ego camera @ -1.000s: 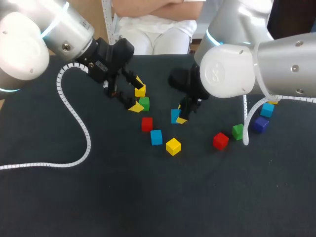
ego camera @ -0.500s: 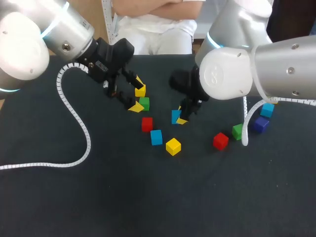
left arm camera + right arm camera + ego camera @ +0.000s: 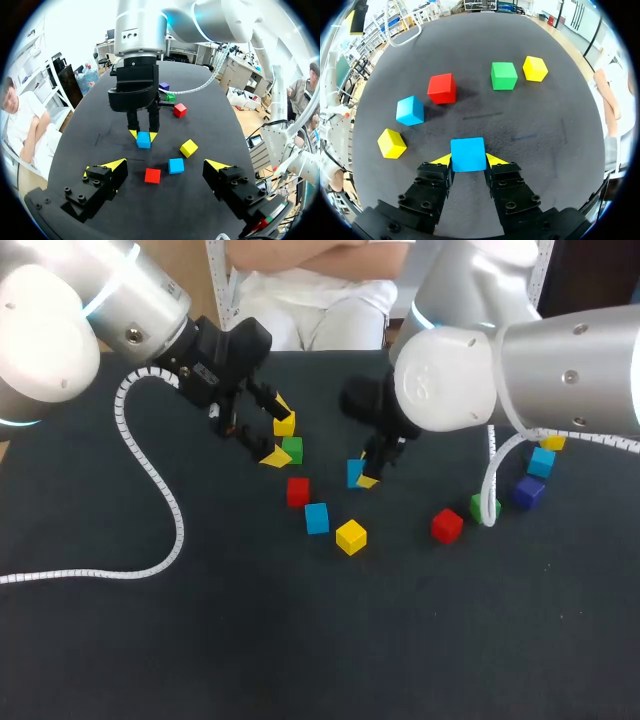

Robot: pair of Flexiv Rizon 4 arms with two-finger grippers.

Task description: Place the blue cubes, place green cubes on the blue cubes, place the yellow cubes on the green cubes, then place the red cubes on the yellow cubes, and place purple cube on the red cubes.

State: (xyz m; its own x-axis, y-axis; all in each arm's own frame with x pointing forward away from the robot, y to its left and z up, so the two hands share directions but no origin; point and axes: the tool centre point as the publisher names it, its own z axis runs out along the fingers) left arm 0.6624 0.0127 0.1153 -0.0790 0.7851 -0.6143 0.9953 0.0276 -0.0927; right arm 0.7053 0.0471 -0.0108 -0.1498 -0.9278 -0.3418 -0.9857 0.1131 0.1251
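My right gripper (image 3: 468,160) is shut on a blue cube (image 3: 468,154), low over the dark table near its middle (image 3: 355,474). Ahead of it lie a red cube (image 3: 441,88), another blue cube (image 3: 410,110), a yellow cube (image 3: 391,143), a green cube (image 3: 503,75) and a second yellow cube (image 3: 535,68). My left gripper (image 3: 276,432) hangs open above the green cube (image 3: 292,449) and the yellow cube (image 3: 284,424). In the left wrist view nothing lies between its fingers (image 3: 114,165), and the right gripper (image 3: 143,135) faces it.
At the right lie a red cube (image 3: 447,525), a green cube (image 3: 481,507), a purple cube (image 3: 528,490), a blue cube (image 3: 541,462) and a partly hidden yellow cube (image 3: 552,444). A white coiled cable (image 3: 150,480) trails across the table's left side.
My right arm's bulk has shifted slightly to the left; its gripper with the blue cube has barely moved. The left arm and the loose cubes are as before.
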